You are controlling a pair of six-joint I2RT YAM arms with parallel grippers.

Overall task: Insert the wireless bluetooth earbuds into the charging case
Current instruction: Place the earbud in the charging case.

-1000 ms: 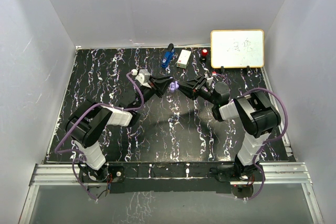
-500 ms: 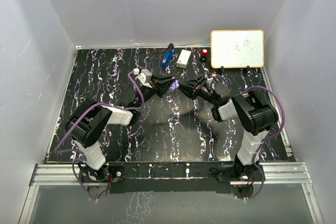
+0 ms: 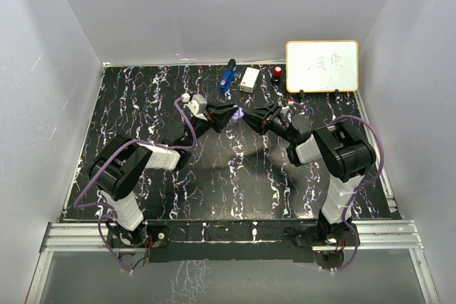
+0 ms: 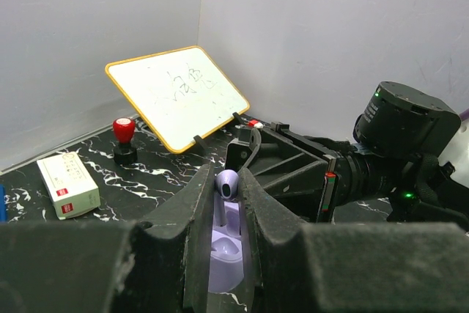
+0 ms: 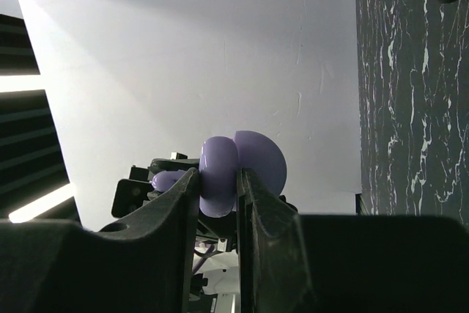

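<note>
Both grippers meet above the middle of the table. My left gripper (image 3: pixel 229 114) is shut on a pale lilac earbud (image 4: pixel 228 183), pinched at its head between the fingertips with the stem pointing down. Just below it the lilac charging case (image 4: pixel 226 248) lies open, and the stem reaches into its cavity. My right gripper (image 3: pixel 250 116) is shut on that charging case (image 5: pixel 219 174), whose round lid (image 5: pixel 262 160) stands open beside the body. In the right wrist view the earbud (image 5: pixel 167 179) shows at the case's left side. Black earbuds are out of view.
A whiteboard (image 3: pixel 322 66) stands at the back right of the black marbled table (image 3: pixel 142 105). A red stamp (image 3: pixel 277 72), a small white box (image 3: pixel 249 80) and a blue tool (image 3: pixel 227 76) lie along the back edge. White walls enclose the table.
My left gripper has barely moved with the earbud, and the gap to the case is about the same. The right gripper has stayed in place with the case.
</note>
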